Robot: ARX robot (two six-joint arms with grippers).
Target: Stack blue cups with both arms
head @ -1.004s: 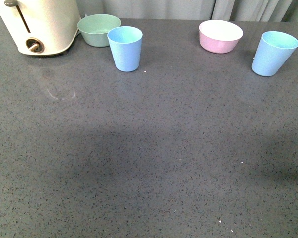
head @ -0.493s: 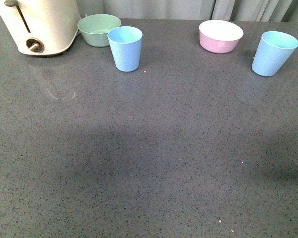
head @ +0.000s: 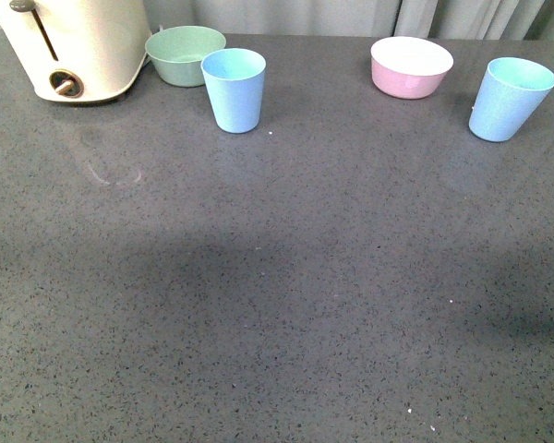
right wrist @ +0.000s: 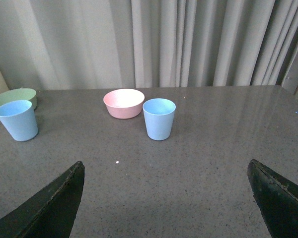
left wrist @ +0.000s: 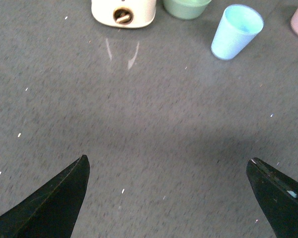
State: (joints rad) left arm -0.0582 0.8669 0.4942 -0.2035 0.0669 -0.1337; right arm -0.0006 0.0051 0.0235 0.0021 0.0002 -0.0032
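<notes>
Nothing of the stacking is done yet. The left blue cup (head: 233, 89) stands upright near the far edge of the surface (head: 277, 305), just in front of the green bowl (head: 183, 53), with the cream appliance (head: 74, 46) in the far left corner. The right blue cup (head: 510, 99) stands upright by the far right corner, near the pink bowl (head: 411, 67) and well apart from its twin. The left gripper (left wrist: 168, 159) hangs over bare surface, jaws wide apart and empty. The right gripper (right wrist: 166, 163) faces its cup, jaws likewise spread. Neither arm shows in the front view, so both are probably well short. Both grasps, the lift and the nesting are left.
</notes>
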